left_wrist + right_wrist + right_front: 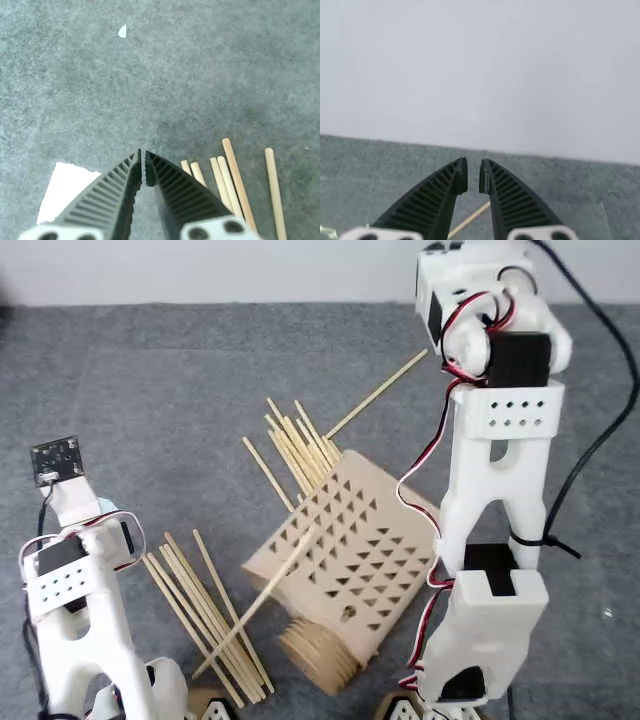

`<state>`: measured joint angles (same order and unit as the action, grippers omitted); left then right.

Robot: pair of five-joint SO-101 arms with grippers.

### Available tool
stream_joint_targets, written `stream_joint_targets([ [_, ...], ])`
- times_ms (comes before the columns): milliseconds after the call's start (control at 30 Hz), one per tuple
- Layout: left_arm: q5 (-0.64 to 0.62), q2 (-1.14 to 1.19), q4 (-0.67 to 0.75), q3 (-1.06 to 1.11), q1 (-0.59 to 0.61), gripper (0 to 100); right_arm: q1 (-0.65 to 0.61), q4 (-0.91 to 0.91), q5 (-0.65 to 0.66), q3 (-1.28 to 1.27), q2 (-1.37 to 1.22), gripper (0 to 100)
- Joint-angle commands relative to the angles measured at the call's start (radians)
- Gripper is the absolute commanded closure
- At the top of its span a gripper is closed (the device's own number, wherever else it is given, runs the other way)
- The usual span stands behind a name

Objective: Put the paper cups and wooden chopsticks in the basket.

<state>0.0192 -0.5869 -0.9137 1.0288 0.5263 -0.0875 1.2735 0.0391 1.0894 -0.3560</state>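
Note:
A pale perforated basket (350, 550) lies on its side in the middle of the grey mat. A bundle of wooden chopsticks (300, 445) sticks out of its far end. A stack of paper cups (318, 648) lies at its near end, touching it. More chopsticks (205, 610) lie loose on the mat to its left, one leans across the basket (268, 590), and one long chopstick (380, 392) lies behind it. My left gripper (143, 156) is shut and empty just above the mat, beside chopstick ends (232, 175). My right gripper (473, 172) is held high, shut and empty, above one chopstick (470, 220).
The left arm (75, 610) stands at the near left and the tall right arm (495, 470) at the right of the basket. A white paper scrap (65, 187) lies by the left gripper. Open mat stretches across the far left; a white wall backs the table.

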Motion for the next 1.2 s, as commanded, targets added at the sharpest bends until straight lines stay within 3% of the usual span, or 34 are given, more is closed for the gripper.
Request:
stream_joint_targets([
  [0,-0.003,-0.035,0.018,-0.005,-0.008,99,0.005,0.070,0.014,0.009,0.071,94.3],
  [233,-0.003,-0.035,0.018,-0.005,-0.008,99,-0.050,0.272,0.018,0.009,0.153,93.8],
  [400,-0.003,-0.035,0.020,-0.005,-0.006,99,-0.140,0.516,0.018,0.008,0.182,80.1],
  [500,-0.003,-0.035,0.020,-0.005,-0.006,99,-0.157,0.524,0.018,-0.049,0.206,75.3],
  [800,-0.003,-0.035,0.020,-0.005,-0.005,99,-0.237,0.522,0.068,-0.448,0.394,98.2],
  [1167,-0.003,-0.035,0.020,-0.005,-0.005,99,-0.447,0.519,0.068,-0.980,0.642,99.1],
])
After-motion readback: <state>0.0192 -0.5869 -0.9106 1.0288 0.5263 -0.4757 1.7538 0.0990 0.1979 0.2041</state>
